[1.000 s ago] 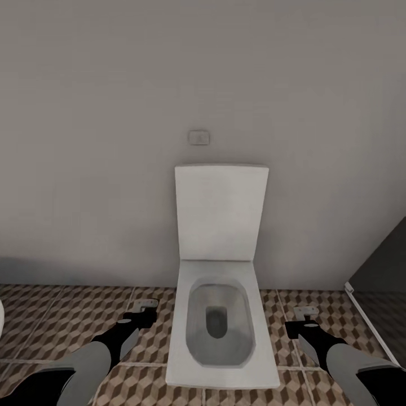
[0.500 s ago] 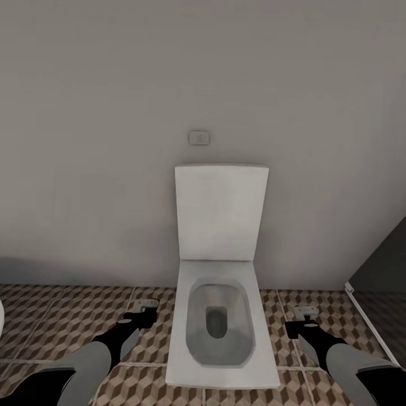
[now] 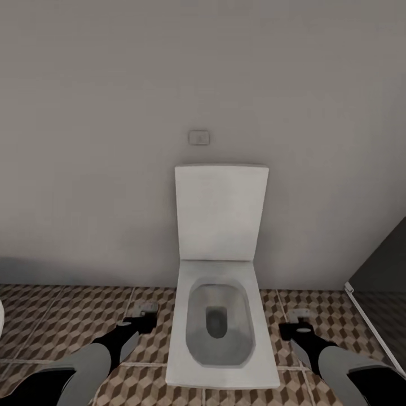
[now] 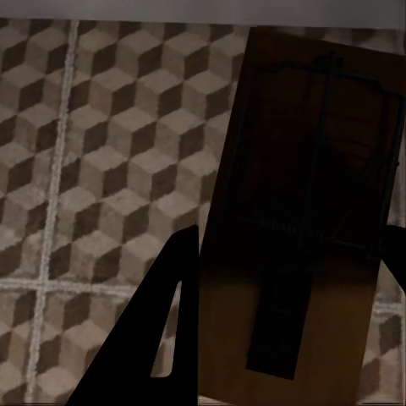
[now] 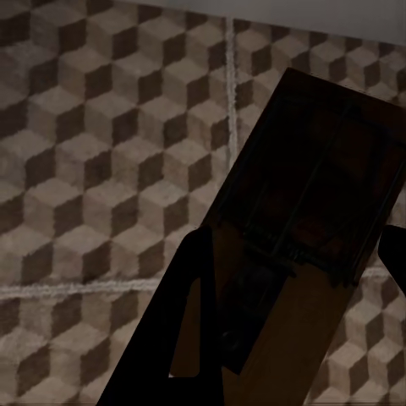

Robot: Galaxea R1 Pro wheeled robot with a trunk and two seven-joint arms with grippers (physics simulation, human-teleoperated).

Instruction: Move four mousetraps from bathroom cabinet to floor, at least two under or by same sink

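Head view shows my two arms low in the picture, one at each side of a white toilet point(image 3: 221, 332). My left gripper point(image 3: 142, 319) hangs over the bathroom floor point(image 3: 62, 321), just beside the left edge of the toilet bowl. It pinches a mousetrap point(image 3: 145, 308), which looks pale and small at the fingertips. My right gripper point(image 3: 296, 324) hangs on the other side of the bowl and pinches a second mousetrap point(image 3: 299, 311) in the same way.

In the left wrist view the dark fingers point(image 4: 161, 330) close on the two long edges of the wooden board point(image 4: 296, 228). The board is in shadow, with its dark wire frame on the upper face, and the cube-pattern tiles point(image 4: 101, 152) lie below it. I cannot tell how high the board is over the tiles.

In the right wrist view the fingers point(image 5: 173, 330) hold the other board point(image 5: 296, 237) at its sides too. This board is turned a little oblique against the pale grout lines point(image 5: 230, 93) of the floor.

Farther away, the toilet lid point(image 3: 221, 211) stands upright against the grey wall point(image 3: 113, 141). A small flush plate point(image 3: 198, 137) sits on the wall above the lid. At the right edge a dark panel point(image 3: 383, 265) meets the floor.
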